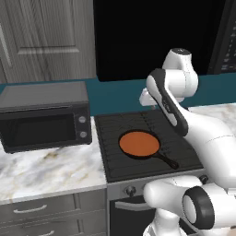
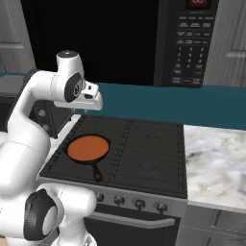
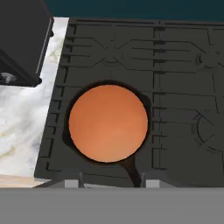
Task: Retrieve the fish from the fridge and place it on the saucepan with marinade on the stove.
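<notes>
Tool (image 3: 112, 183) above saucepan (image 3: 108, 123); stove (image 3: 183, 78)

1. Teal backsplash (image 1: 115, 94) behind a white marble counter (image 1: 46, 170).
2. Dark microwave (image 1: 46, 115) on counter, left.
3. Grey cabinet door (image 1: 46, 37) above; drawers (image 1: 41, 209) below w/ handles.
4. Black oven panel (image 2: 192, 43), upper right.

Kitchen: stove (image 1: 152, 147), microwave (image 1: 46, 117), marble counter (image 1: 46, 173)

A boxy dark grey countertop microwave (image 1: 45, 115) with two round knobs stands on the white marble-patterned counter (image 1: 46, 170) at the left. Teal backsplash (image 2: 158, 103) runs along the far wall. A black built-in oven with a keypad panel (image 2: 190, 43) sits far right, above the stove. Grey drawers with bar handles (image 1: 41, 209) lie near left.
</notes>
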